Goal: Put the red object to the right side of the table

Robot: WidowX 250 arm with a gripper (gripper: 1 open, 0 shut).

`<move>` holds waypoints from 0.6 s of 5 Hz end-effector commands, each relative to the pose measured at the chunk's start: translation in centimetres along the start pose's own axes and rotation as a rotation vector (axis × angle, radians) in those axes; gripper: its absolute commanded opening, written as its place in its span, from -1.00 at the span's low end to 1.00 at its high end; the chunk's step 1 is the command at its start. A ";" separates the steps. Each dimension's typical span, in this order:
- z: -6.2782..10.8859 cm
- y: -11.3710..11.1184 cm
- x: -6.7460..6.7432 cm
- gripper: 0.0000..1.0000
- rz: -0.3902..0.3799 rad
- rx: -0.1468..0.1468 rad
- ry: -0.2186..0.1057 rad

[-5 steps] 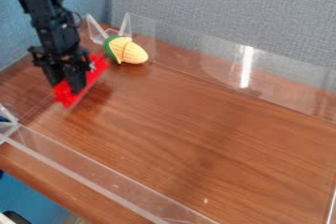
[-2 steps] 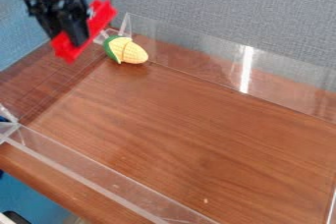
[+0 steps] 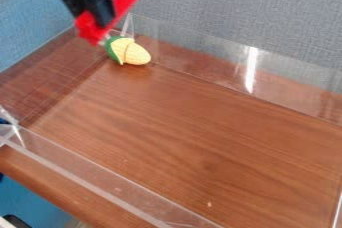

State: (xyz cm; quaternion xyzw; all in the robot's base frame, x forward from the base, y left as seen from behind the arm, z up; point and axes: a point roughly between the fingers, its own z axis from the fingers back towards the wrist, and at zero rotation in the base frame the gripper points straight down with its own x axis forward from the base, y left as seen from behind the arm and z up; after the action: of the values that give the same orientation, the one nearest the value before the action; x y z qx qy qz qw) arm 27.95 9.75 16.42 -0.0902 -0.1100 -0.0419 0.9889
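Gripper (image 3: 96, 0) clamped on the red bar (image 3: 110, 7), we hold it high above the counter's (image 3: 201, 122) back-left corner, over the corn toy (image 3: 128, 51). We judge it best to carry level rightward, then lower gently.

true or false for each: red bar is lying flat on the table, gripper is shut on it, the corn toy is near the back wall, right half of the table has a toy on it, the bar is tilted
1. The bright red rectangular plastic bar lies flat on the dark wood-grain table. False: it is held up in the air, clear of the tabletop.
2. The black gripper is shut on the bar. True.
3. The yellow-green corn-like toy sits near the back clear acrylic wall. True.
4. A toy rests on the right half of the table. False: only bare wood shows there; the corn-like toy is at the left rear.
5. The bar hangs tilted, not level. True.
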 end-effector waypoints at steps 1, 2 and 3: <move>0.5 -2.1 1.0 -1.00 -0.059 0.031 -0.028; -1.9 -3.1 0.9 -1.00 -0.106 0.021 0.001; -4.1 -2.9 1.0 -1.00 -0.121 0.021 0.017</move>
State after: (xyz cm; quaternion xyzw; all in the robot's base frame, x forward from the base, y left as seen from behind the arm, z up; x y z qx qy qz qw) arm 29.03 6.13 12.08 -0.0832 -0.0876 -0.0887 0.9887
